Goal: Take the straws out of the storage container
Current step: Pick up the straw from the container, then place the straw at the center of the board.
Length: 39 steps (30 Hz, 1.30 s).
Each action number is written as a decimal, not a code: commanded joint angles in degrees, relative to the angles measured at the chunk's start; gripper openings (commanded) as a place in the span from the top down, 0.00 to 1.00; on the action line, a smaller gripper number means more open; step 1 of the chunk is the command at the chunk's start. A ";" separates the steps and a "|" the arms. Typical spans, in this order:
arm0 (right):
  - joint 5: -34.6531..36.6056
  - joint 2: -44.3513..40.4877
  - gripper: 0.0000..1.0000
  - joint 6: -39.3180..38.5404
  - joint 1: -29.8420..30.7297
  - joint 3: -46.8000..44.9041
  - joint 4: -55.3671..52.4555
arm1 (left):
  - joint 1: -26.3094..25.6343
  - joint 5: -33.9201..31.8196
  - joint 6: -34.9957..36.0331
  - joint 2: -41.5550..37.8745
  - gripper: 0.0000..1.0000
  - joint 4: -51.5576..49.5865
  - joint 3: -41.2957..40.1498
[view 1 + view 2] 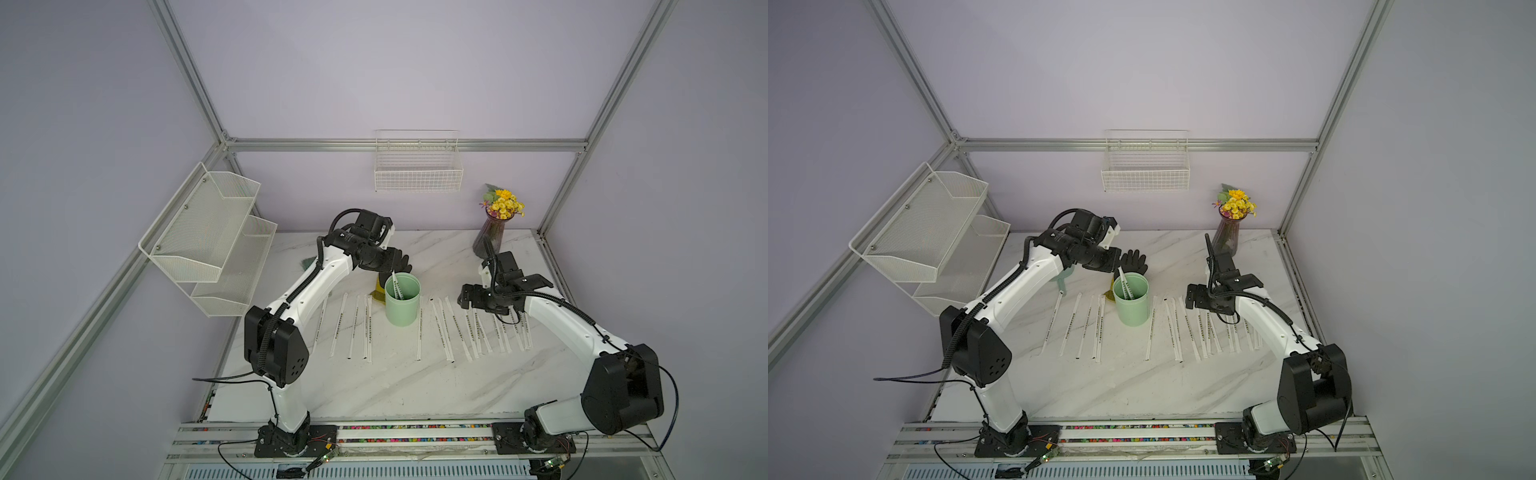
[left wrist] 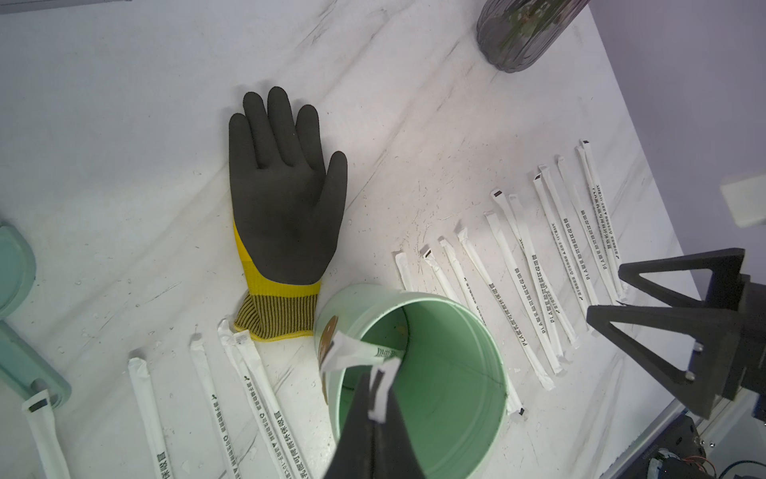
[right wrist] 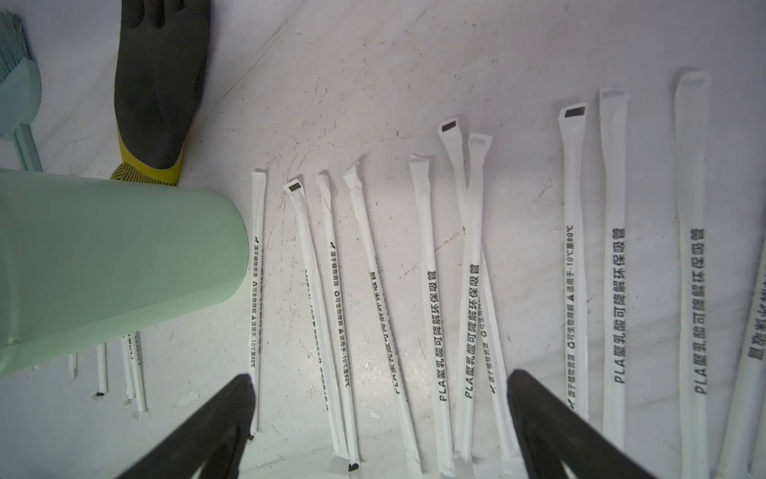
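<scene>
The mint-green storage container (image 1: 402,305) stands upright mid-table, and in the left wrist view I look into its open mouth (image 2: 435,373). Two white straws (image 1: 397,287) stick out of it. My left gripper (image 2: 375,392) is over the rim, shut on the top end of one straw (image 2: 383,383). The other straw (image 2: 356,352) leans on the rim beside it. Several straws lie in rows on the marble, left (image 1: 353,328) and right (image 1: 469,328) of the cup. My right gripper (image 3: 379,385) hovers open above the right row, holding nothing.
A black and yellow glove (image 2: 286,199) lies flat just behind the cup. A vase of yellow flowers (image 1: 492,232) stands at the back right. A mint brush (image 1: 1061,278) lies under the left arm. A wire basket (image 1: 417,174) and a mesh rack (image 1: 212,241) hang on the walls.
</scene>
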 commanded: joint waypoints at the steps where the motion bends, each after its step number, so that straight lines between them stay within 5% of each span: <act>1: -0.69 -0.77 0.03 -0.34 -0.18 -0.23 0.30 | -0.19 -1.24 2.03 -1.96 0.96 -2.92 3.32; 19: -1.02 -1.72 0.03 0.00 -0.18 0.79 -0.38 | -0.24 -2.27 2.74 -14.85 0.96 -2.39 10.76; 29: -1.31 -2.08 0.03 -0.02 -0.17 1.58 -1.18 | 0.15 -9.34 5.88 -25.04 0.95 -6.13 13.16; 39: -1.64 -2.14 0.03 -0.22 -0.22 0.74 -1.37 | 4.78 -16.22 3.89 -15.32 0.96 -22.14 20.73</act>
